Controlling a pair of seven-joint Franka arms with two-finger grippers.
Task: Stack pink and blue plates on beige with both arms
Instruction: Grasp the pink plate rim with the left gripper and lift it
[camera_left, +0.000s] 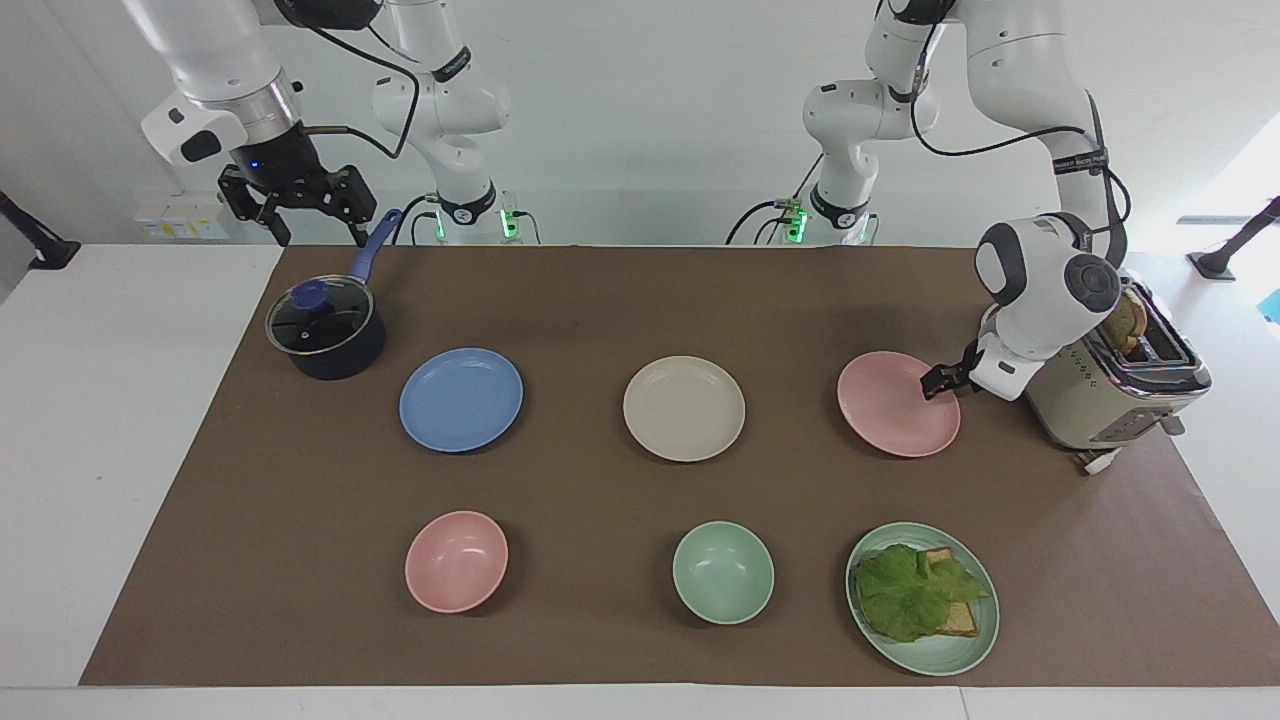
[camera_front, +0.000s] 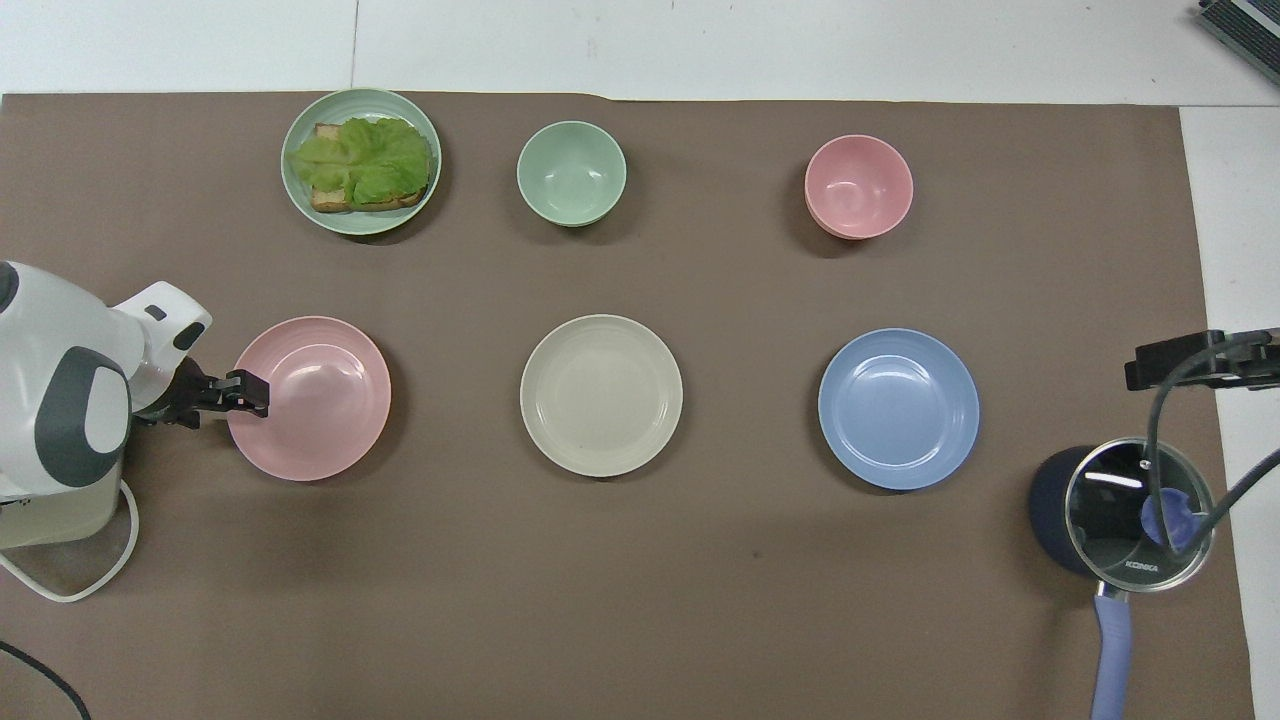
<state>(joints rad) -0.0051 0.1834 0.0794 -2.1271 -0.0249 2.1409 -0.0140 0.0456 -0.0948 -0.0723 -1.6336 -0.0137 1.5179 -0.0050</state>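
Three plates lie in a row across the middle of the brown mat. The beige plate is in the centre. The blue plate lies toward the right arm's end, the pink plate toward the left arm's end. My left gripper is low at the pink plate's rim, on the toaster's side, and reaches just over its edge. My right gripper waits open in the air near the saucepan, holding nothing.
A beige toaster with bread in it stands close beside the left arm's wrist. A lidded dark saucepan sits near the blue plate. Farther from the robots are a pink bowl, a green bowl and a green plate with bread and lettuce.
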